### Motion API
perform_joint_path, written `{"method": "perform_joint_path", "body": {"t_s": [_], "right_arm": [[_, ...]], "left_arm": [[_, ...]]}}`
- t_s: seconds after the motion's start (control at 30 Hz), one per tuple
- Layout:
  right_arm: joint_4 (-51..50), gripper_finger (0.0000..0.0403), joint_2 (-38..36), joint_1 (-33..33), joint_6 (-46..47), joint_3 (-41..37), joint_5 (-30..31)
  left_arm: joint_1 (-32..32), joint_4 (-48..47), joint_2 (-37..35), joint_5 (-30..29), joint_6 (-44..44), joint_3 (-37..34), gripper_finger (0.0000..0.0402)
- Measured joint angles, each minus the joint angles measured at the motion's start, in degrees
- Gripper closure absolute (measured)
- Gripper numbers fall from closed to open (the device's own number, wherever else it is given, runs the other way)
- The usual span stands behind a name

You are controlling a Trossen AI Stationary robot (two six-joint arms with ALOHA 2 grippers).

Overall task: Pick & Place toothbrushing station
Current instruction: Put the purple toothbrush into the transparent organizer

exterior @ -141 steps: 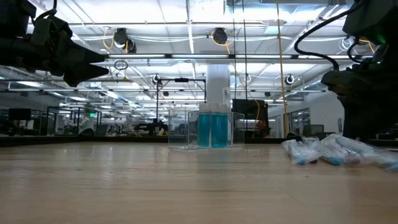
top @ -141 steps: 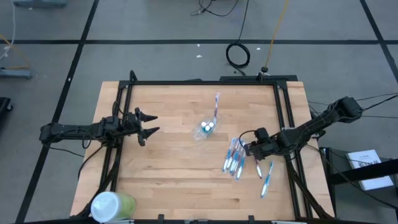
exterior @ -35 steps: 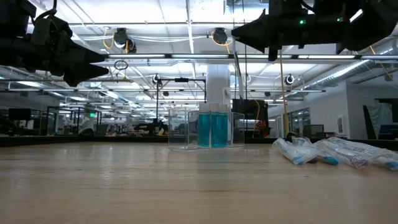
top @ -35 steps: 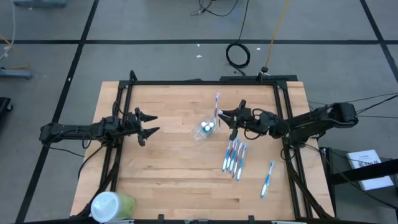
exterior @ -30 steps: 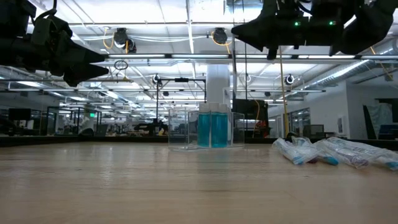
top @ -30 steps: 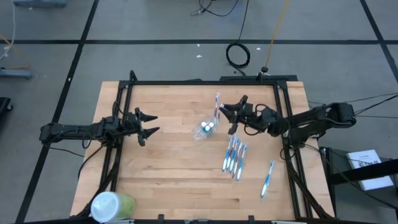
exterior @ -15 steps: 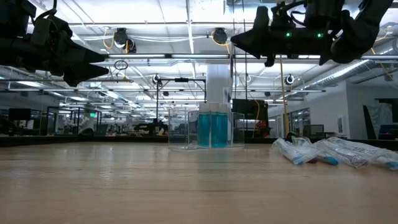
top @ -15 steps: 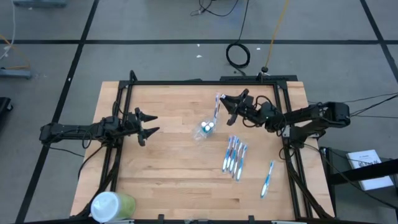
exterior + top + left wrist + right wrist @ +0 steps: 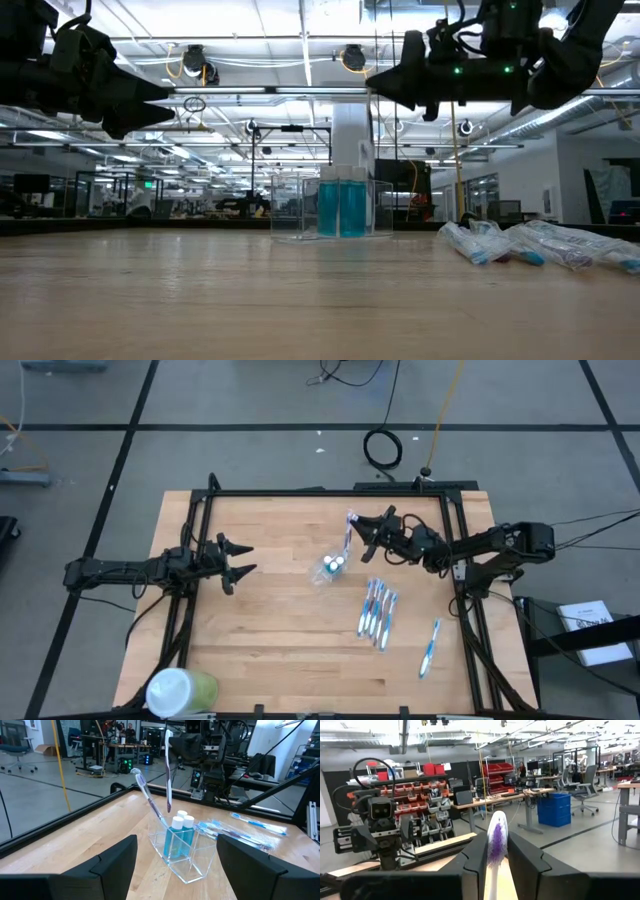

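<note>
Right end effector, toothbrush now cupward.

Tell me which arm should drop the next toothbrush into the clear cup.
The right. Its gripper already holds a toothbrush upright in the air, close beside the clear cup. The left gripper waits open and empty at the table's left side, farther off.

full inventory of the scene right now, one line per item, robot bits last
clear cup: 1, clear, mid-table
tubes: at least 2 visible, teal, white caps, upright in clear cup
leaning toothbrush: 1, purple bristles, in clear cup
held toothbrush: 1, white, upright above clear cup
loose toothbrushes: about 4, blue-and-white, bunched right of clear cup
lone toothbrush: 1, blue-and-white, near right edge
green cup: 1, white lid, left corner
table: 1, light wood
left gripper: open, left edge
right gripper: fingers shut on held toothbrush
</note>
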Motion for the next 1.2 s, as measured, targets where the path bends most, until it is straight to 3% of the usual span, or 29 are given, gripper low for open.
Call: {"method": "perform_joint_path", "body": {"t_s": [0.63, 0.87, 1.2], "right_arm": [[-5.4, 0.0344, 0.0, 0.0, 1.8, 0.0, 0.6], [-7.0, 0.0344, 0.0, 0.1, 3.8, 0.0, 6.4], [-7.8, 0.0344, 0.0, 0.1, 8.4, 0.0, 9.5]], "left_arm": [[0.0, 0.0, 0.0, 0.0, 0.0, 0.0, 0.0119], [0.0, 0.0, 0.0, 0.0, 0.0, 0.0, 0.0119], [0.0, 0.0, 0.0, 0.0, 0.0, 0.0, 0.0119]]}}
